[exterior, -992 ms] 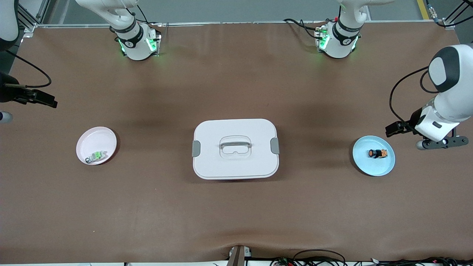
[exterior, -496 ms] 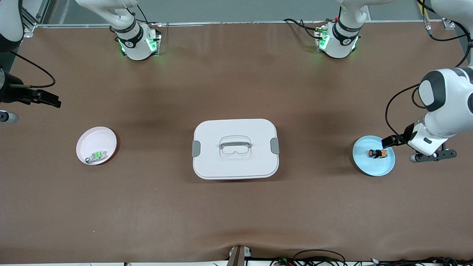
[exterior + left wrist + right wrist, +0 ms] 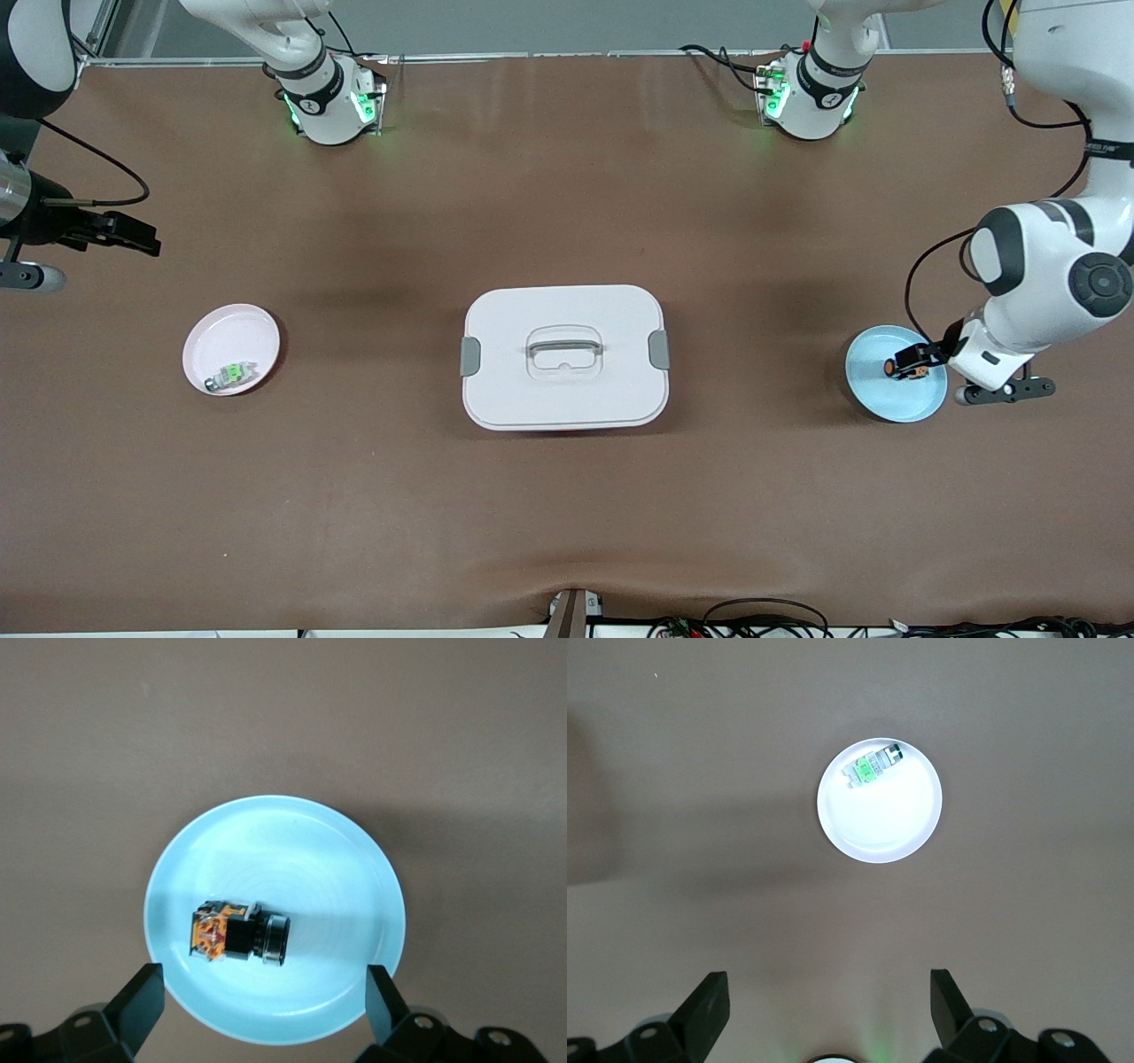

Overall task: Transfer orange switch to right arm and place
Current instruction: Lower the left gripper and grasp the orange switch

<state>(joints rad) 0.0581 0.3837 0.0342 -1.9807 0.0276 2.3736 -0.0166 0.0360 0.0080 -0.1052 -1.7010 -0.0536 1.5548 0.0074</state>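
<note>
**Left gripper over the blue plate, pick not yet made**

My left fingers (image 3: 137,997) stand spread wide with nothing between them, framing the blue plate (image 3: 354,877) in the left wrist view. The left gripper (image 3: 912,358) hangs over the edge of that plate on the side toward the left arm's end of the table. The orange switch (image 3: 239,935) lies on its side in the plate, black body in the middle, orange end piece one way and the capped end the other, untouched by either finger.

My right fingers (image 3: 707,997) are parted as well and empty. The right gripper (image 3: 115,232) waits in the air near the right arm's end of the table, over bare mat beside the pink plate (image 3: 248,323), which holds the small green-and-clear switch (image 3: 232,375). The white lidded box (image 3: 564,354) sits shut in the middle of the table, between the two plates.

I judge this to be the approach to the first pick; the handover and the placing are all ahead. Next I'd centre the jaws across the switch's black body, come straight down, and close there. The part is small and may roll or skid on the slick plate if one finger touches first.
</note>
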